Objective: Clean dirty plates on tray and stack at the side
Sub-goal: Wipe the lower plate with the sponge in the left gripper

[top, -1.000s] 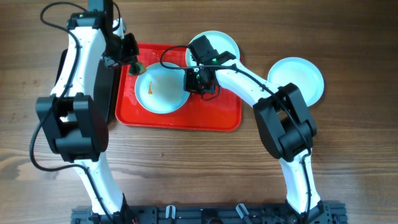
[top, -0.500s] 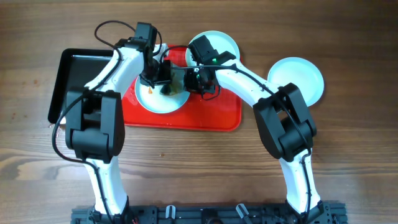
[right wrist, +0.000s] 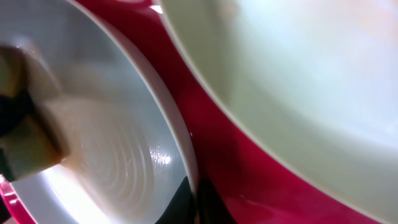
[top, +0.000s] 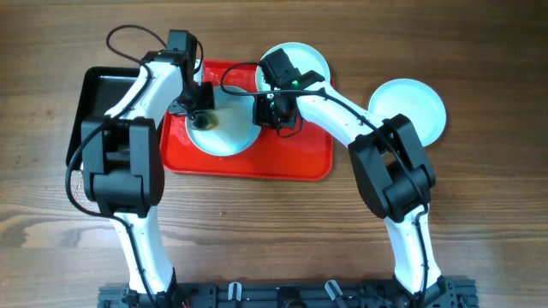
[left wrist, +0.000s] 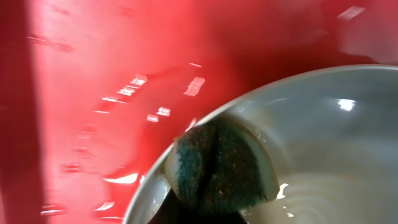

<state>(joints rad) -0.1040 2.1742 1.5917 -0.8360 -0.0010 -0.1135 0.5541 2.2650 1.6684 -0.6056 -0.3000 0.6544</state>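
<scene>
A pale aqua plate (top: 229, 130) lies on the red tray (top: 291, 158). My left gripper (top: 202, 118) is shut on a green sponge (left wrist: 219, 163) and presses it on the plate's left rim (left wrist: 186, 130). My right gripper (top: 267, 118) is shut on the same plate's right rim (right wrist: 183, 155). A second plate (top: 304, 62) sits at the tray's back right corner and fills the upper right of the right wrist view (right wrist: 298, 74). A third plate (top: 413, 107) lies on the table to the right of the tray.
A black tray (top: 94, 107) lies left of the red tray, partly under my left arm. The wooden table (top: 274, 231) stretches in front of the trays.
My left gripper came from the tray's left edge onto the plate with the sponge, then slid back to the plate's left rim. The orange smear no longer shows. The right arm held still.
</scene>
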